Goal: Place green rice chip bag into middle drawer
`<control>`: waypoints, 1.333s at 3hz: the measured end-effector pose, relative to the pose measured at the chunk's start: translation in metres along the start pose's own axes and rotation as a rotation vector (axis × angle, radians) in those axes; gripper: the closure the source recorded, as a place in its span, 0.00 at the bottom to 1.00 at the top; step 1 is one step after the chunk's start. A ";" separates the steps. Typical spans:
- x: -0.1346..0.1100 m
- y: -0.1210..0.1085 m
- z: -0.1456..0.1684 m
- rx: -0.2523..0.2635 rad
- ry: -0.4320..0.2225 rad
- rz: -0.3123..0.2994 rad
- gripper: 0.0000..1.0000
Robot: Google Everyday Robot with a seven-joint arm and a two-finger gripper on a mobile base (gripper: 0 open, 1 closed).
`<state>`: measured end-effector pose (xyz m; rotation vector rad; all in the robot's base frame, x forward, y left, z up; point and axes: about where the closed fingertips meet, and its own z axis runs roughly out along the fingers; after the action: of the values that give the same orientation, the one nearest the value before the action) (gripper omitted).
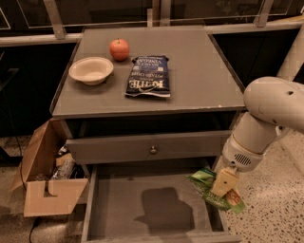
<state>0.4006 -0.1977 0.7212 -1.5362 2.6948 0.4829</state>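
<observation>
Speckled floor [281, 199], grey cabinet [194, 78], perhaps dark glass [104, 10]

The end effector [224, 182], over the middle drawer's [118, 204] right wall, hides part of the green rice chip bag [216, 199].

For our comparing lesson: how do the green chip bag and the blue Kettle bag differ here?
The green rice chip bag is bright green; the Kettle chip bag is dark blue. The green bag hangs crumpled in the gripper over the right edge of the middle drawer; the Kettle bag lies flat on the cabinet top. Both are snack bags.
</observation>
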 end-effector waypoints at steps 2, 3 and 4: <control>-0.007 -0.010 0.027 -0.013 -0.017 0.059 1.00; -0.015 -0.027 0.053 -0.033 -0.049 0.137 1.00; -0.016 -0.031 0.073 -0.076 -0.085 0.191 1.00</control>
<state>0.4243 -0.1800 0.6457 -1.2467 2.8006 0.6464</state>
